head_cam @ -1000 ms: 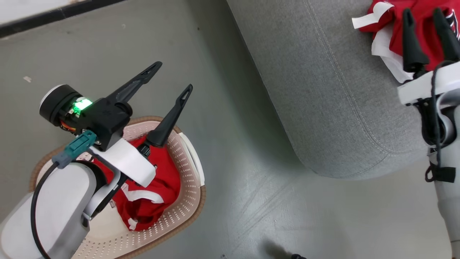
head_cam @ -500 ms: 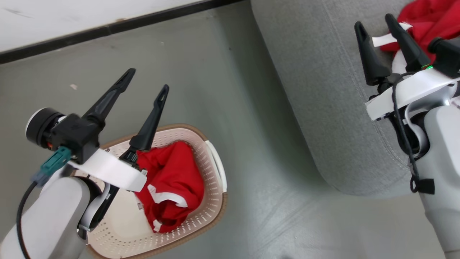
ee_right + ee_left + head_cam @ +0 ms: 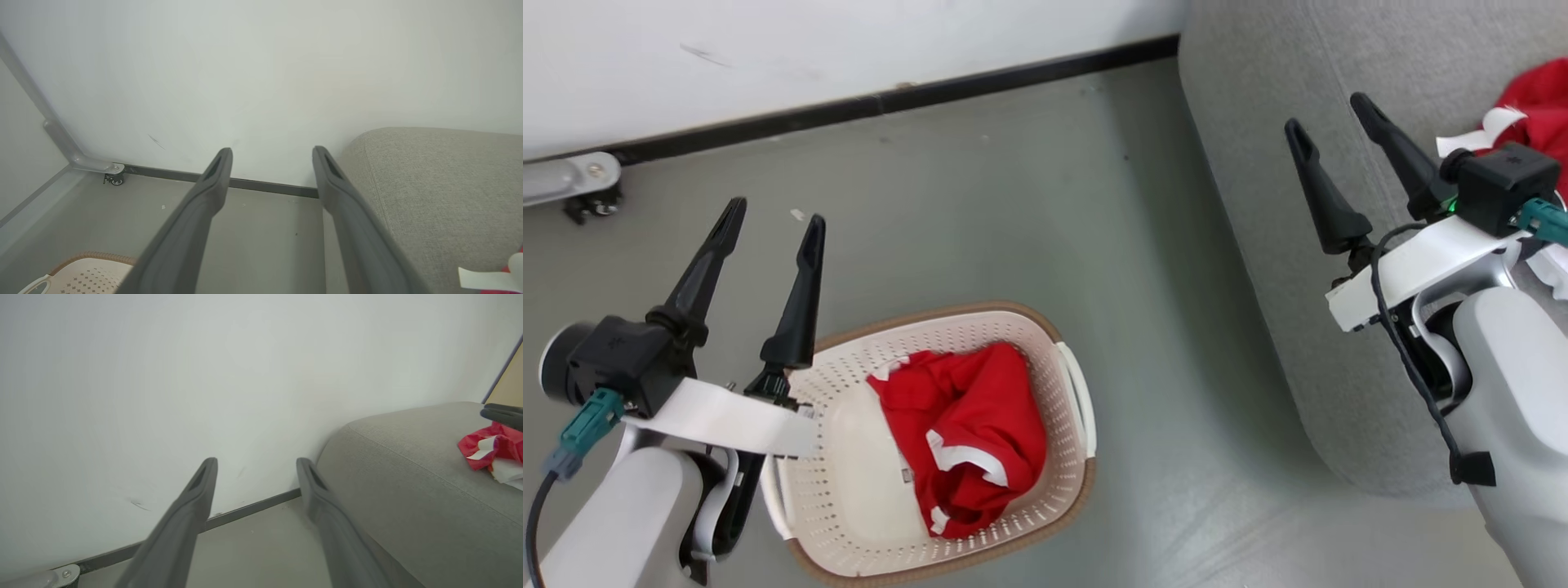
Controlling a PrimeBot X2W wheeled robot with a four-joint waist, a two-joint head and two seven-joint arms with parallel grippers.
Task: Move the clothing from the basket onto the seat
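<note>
Our left gripper (image 3: 774, 214) and right gripper (image 3: 1326, 114) stood spread, empty. We judged the clothing (image 3: 968, 433) soft and light, best pinched at a raised fold.

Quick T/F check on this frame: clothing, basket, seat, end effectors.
1. A red garment lies in the basket. True.
2. Both end effectors are shut on fabric. False: the left end effector and the right end effector stand open and hold nothing.
3. Some red clothing already lies on the seat. True.
4. The basket stands on the seat. False: it stands on the floor, beside the seat.
</note>
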